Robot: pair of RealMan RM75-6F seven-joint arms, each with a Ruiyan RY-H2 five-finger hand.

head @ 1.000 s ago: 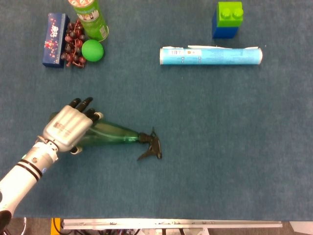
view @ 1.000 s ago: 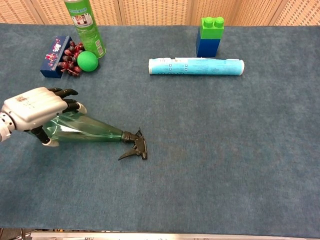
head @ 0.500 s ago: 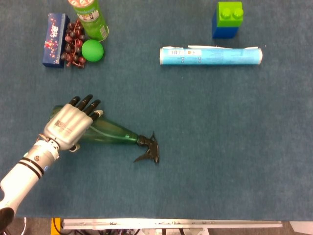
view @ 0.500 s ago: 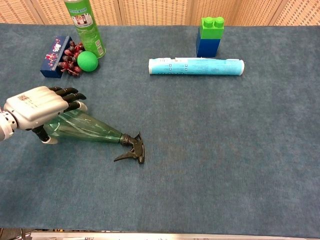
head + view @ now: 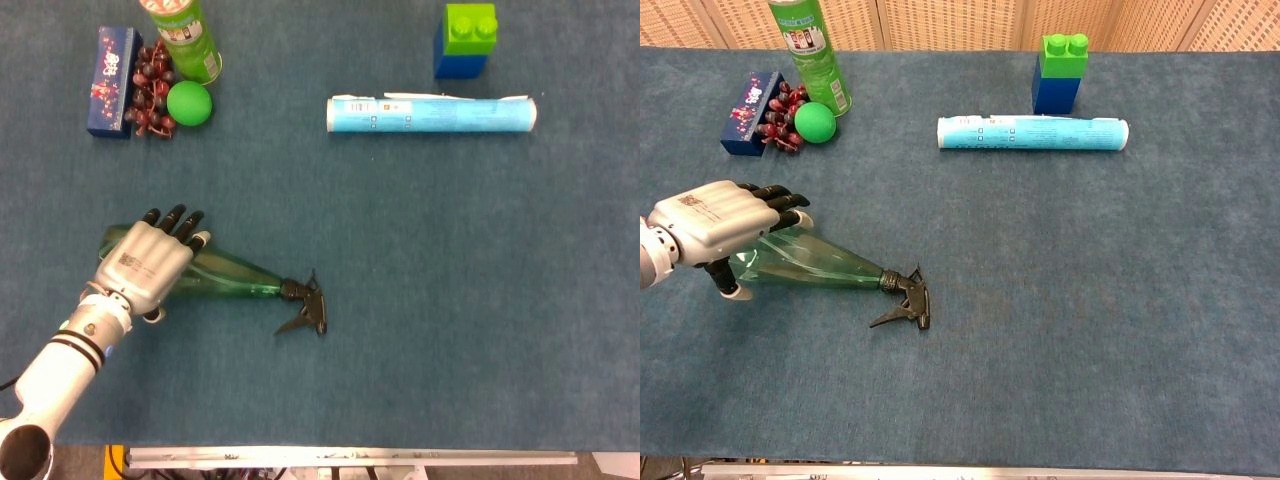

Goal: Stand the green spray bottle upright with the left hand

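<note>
The green spray bottle (image 5: 238, 276) lies on its side on the blue table cloth, at the left front. Its black trigger nozzle (image 5: 306, 308) points right and rests on the cloth. My left hand (image 5: 148, 262) is open over the bottle's wide base, fingers extended. In the chest view the same hand (image 5: 712, 222) covers the base of the bottle (image 5: 825, 266), and the nozzle (image 5: 906, 301) touches the cloth. My right hand shows in neither view.
At the back left stand a tall green can (image 5: 185, 38), a green ball (image 5: 188, 103), grapes (image 5: 148, 92) and a blue box (image 5: 112, 80). A light blue tube (image 5: 430, 113) lies at the back middle, with a green-and-blue block stack (image 5: 468, 40) behind it.
My left hand has shifted slightly toward the front, open over the bottle's base. The bottle has pivoted a little, and its nozzle has slid a bit left and forward.
</note>
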